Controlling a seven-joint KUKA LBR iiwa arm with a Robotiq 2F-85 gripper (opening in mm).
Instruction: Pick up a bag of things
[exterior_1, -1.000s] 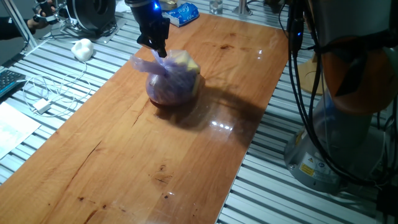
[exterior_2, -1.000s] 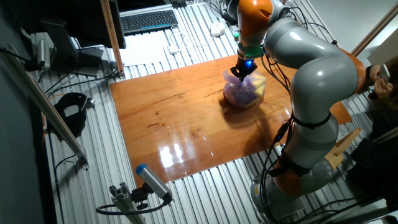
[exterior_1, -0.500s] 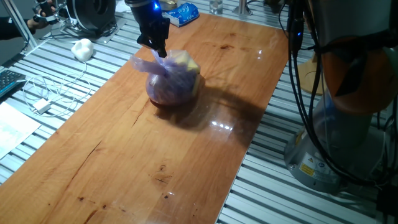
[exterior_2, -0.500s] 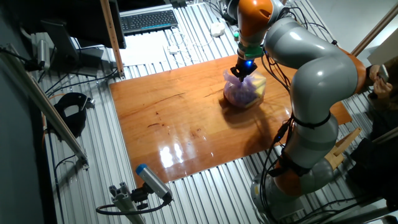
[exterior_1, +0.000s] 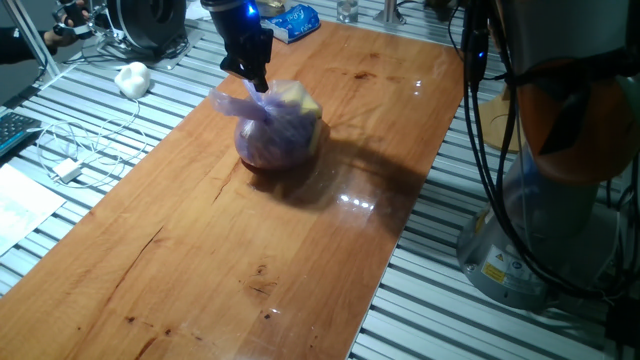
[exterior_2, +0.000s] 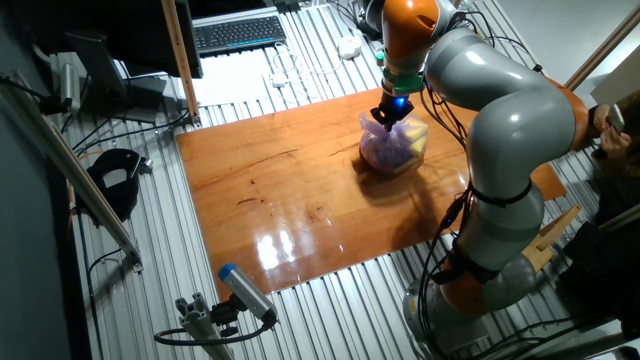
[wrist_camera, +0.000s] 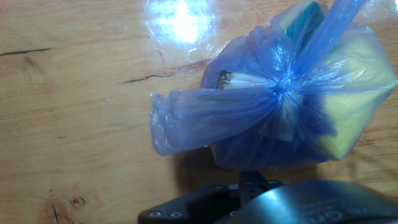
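Note:
The bag of things (exterior_1: 280, 128) is a round translucent purple plastic bag with yellow and dark reddish contents. It rests on the wooden table (exterior_1: 200, 250) and also shows in the other fixed view (exterior_2: 393, 148). My gripper (exterior_1: 261, 86) points down onto the bag's top, still above the knot, and its fingers look drawn together into one narrow tip. In the hand view the knot (wrist_camera: 283, 84) and a loose plastic tail (wrist_camera: 199, 121) lie just above the dark finger base (wrist_camera: 252, 182), which is held clear of the bag.
A flat blue packet (exterior_1: 290, 22) lies at the table's far end. A small white lumpy object (exterior_1: 132, 77) and white cables (exterior_1: 85, 150) lie on the slatted surface to the left. The robot base (exterior_1: 560, 160) stands to the right.

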